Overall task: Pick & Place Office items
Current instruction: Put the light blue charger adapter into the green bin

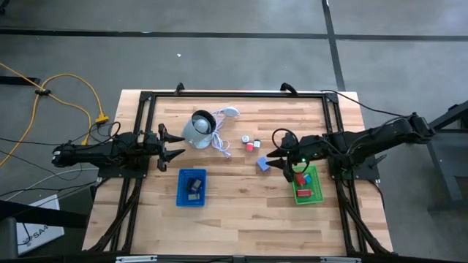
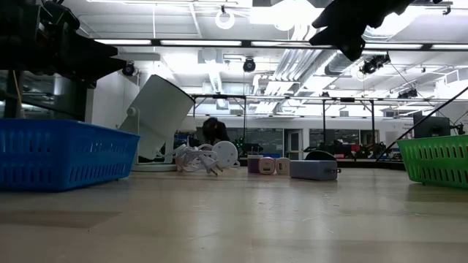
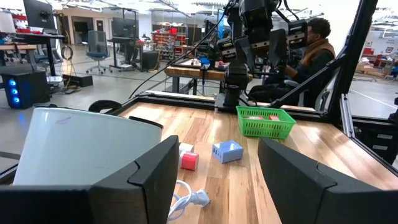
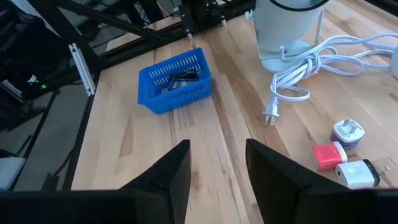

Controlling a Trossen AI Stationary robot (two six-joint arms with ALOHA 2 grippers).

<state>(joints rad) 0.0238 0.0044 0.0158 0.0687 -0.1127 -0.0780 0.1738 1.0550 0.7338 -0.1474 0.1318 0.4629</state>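
Right now, as I read my feeds
Left gripper: my left gripper (image 1: 172, 145) hovers at the table's left side, just beside the grey-white round device (image 1: 197, 129); its fingers (image 3: 155, 177) stand spread with nothing between them
Right gripper: my right gripper (image 1: 273, 148) hangs above the green basket's inner edge, near the pale-blue block (image 1: 262, 165); in the right wrist view its fingers (image 4: 176, 168) sit fairly close together with bare wood showing between them, nothing pinched
Loose pieces: a red block (image 4: 328, 155), a white plug-like block (image 4: 357, 173) touching it and a small round white-lilac piece (image 4: 348, 131) lie mid-table, beside the white cord (image 4: 311, 62)
Green basket: the green basket (image 1: 304, 194) holds red pieces (image 1: 303, 180)
Blue basket: the blue basket (image 4: 175, 99) holds a dark clip-like piece (image 4: 176, 79)
Background: a seated person (image 3: 317, 46) shows beyond the table
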